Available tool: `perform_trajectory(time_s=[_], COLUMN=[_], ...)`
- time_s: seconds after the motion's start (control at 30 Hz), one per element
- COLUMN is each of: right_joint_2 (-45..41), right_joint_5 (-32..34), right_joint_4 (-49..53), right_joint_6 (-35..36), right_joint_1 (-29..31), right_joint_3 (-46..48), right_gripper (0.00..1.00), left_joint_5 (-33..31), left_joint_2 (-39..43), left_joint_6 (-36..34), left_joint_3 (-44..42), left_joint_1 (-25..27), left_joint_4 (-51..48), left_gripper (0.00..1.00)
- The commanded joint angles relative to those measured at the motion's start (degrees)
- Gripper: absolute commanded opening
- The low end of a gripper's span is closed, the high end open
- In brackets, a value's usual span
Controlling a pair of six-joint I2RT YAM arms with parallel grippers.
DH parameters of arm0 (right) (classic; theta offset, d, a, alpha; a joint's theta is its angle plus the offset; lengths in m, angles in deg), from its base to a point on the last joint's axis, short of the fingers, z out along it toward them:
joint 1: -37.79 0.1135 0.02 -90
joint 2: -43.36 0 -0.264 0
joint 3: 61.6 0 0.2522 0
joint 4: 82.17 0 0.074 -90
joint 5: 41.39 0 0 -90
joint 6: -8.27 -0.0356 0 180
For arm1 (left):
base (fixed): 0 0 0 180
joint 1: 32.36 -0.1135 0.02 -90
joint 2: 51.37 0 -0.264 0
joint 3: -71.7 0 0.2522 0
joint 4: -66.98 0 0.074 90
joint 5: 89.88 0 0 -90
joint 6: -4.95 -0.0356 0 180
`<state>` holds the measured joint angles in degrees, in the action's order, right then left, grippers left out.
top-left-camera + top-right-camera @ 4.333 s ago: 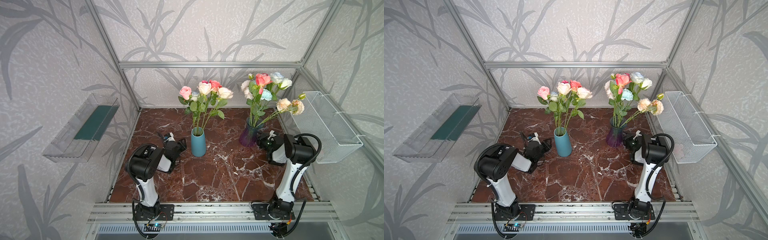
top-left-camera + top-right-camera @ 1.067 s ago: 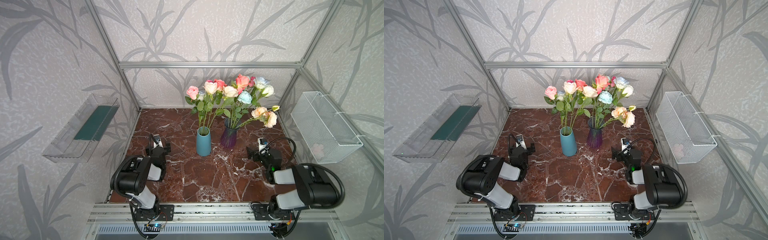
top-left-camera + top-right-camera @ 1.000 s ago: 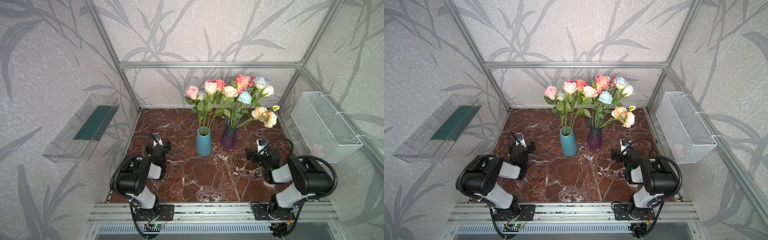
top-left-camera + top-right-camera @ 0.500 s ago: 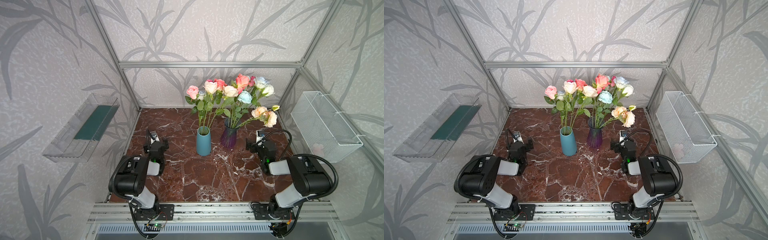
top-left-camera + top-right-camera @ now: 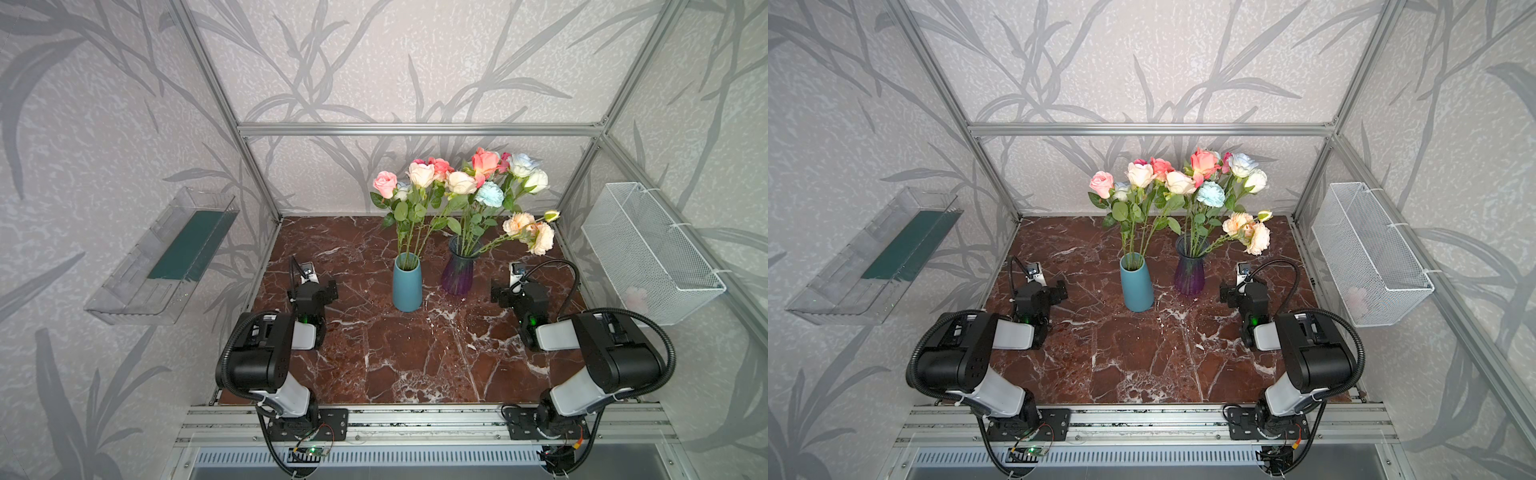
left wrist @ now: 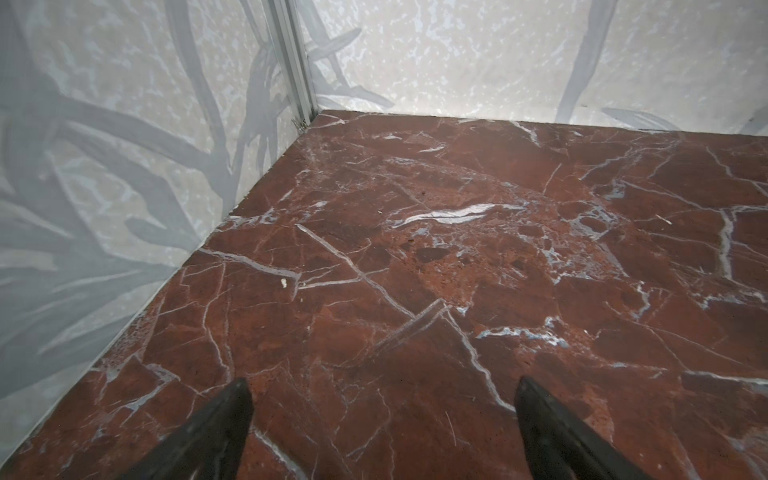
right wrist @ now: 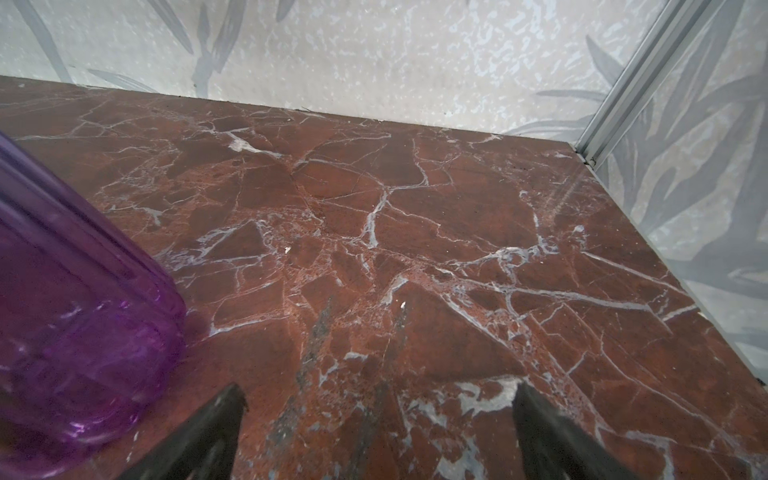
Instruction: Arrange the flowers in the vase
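- Flowers (image 5: 460, 183) stand in two bunches in both top views. Pink, cream and coral blooms have their stems down in the blue vase (image 5: 407, 286). Coral, white, pale blue and peach blooms sit in the purple vase (image 5: 458, 272) just beside it on its right, with a peach pair leaning out low to the right. Both vases are upright near the middle of the marble counter (image 5: 415, 357).
- In the same views the left arm (image 5: 266, 353) lies folded low, its wrist end left of the blue vase and apart from it. The right arm (image 5: 615, 353) mirrors it, its wrist end right of the purple vase and apart from it. A clear tray (image 5: 166, 257) hangs at the far left and a wire basket (image 5: 648, 253) at the far right.
- In the left wrist view the left fingers (image 6: 216, 428) are spread wide and grip nothing. Counter and a wall corner (image 6: 305, 112) lie ahead of them.
- In the right wrist view the right fingers (image 7: 552, 432) are likewise spread wide and empty. The base of the purple vase (image 7: 75, 291) rests on the counter just beside one finger, with a strip of counter between them.
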<state>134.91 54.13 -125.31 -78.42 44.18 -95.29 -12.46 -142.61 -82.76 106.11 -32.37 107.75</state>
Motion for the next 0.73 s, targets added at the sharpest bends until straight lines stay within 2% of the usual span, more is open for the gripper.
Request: perform_trajectory(time_s=[0.0,0.7], right_joint_2=[-0.76,-0.76], right_joint_5=[0.81,0.81], right_joint_4=[-0.40,-0.40], right_joint_6=[0.56,0.59], right_joint_1=[0.20,0.20], right_joint_3=[-0.86,-0.91], right_gripper=[0.99,0.99], left_joint_5=[2.13,2.65], left_joint_2=[1.33,1.32], left_joint_6=[-0.44,-0.44], left_joint_3=[0.98,1.15], left_joint_1=[-0.21,-0.25], left_joint_4=[-0.18,-0.51], left_gripper=[0.99,0.99])
